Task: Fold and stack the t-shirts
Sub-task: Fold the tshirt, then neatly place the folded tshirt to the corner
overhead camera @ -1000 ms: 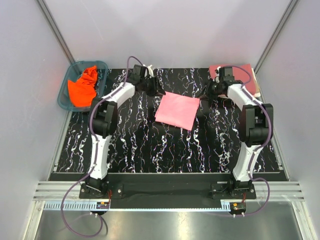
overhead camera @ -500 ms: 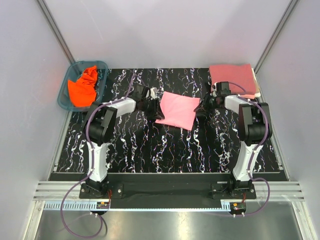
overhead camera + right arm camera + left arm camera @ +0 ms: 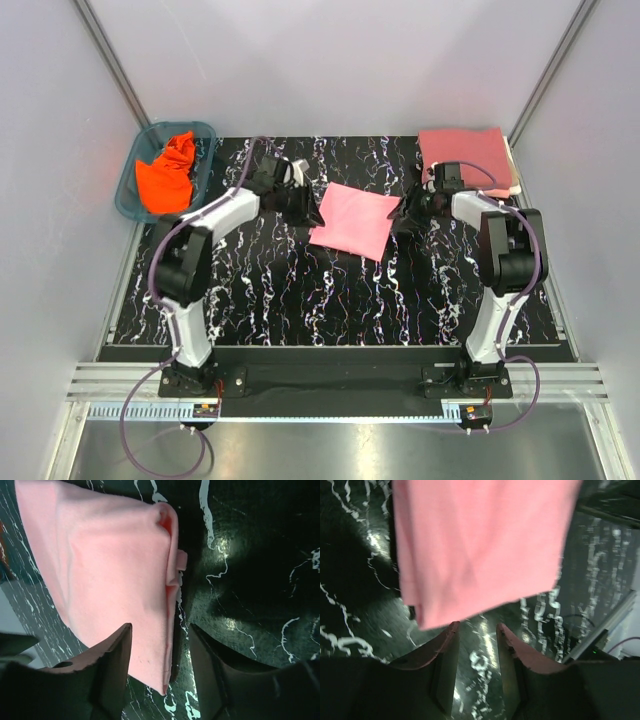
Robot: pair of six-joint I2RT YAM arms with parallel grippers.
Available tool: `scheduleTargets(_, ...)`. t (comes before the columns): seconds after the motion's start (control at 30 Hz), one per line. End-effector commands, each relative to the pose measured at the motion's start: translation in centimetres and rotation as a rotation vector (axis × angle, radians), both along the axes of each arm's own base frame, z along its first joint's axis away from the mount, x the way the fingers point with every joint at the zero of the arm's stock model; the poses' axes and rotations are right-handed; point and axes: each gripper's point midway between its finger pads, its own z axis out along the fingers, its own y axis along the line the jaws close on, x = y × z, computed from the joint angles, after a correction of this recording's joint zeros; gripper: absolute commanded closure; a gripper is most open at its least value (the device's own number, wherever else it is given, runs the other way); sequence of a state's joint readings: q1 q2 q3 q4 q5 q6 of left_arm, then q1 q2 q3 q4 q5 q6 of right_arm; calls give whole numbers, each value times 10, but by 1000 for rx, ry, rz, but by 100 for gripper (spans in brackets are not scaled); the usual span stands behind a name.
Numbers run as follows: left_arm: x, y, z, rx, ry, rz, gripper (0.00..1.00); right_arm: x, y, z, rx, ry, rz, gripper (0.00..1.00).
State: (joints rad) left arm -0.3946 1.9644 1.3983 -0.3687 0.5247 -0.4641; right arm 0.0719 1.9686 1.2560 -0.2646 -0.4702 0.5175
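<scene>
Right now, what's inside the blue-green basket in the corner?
A crumpled orange t-shirt lies in the teal basket, filling most of it. The shirt covers the basket's bottom, so I cannot tell if anything else lies underneath.

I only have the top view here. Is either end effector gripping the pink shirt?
Observer: No. In the left wrist view the left end effector is open, with bare table between its fingers and the pink shirt just beyond the tips.
Operator: And the right?
Observer: The right end effector is open too, but the shirt's folded edge lies in its gap.
Operator: Is that edge tidy?
Observer: Not quite. A small flap pokes out at the fold.
</scene>
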Motion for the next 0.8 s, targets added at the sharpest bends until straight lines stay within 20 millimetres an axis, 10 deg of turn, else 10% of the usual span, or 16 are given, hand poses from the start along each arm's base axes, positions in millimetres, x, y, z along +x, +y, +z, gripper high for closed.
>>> scheduleTargets(0.0,-4,-3,113,-109,-232,-56,60,13,-10,23,-70,-96,-20,43)
scheduleTargets(0.43,-82,18,139,-154,-257,-163,57,31,7,-17,-83,-46,14,36)
scheduleTargets(0.77,-87,26,137,-122,-291,-168,57,30,12,-32,-168,-36,20,48)
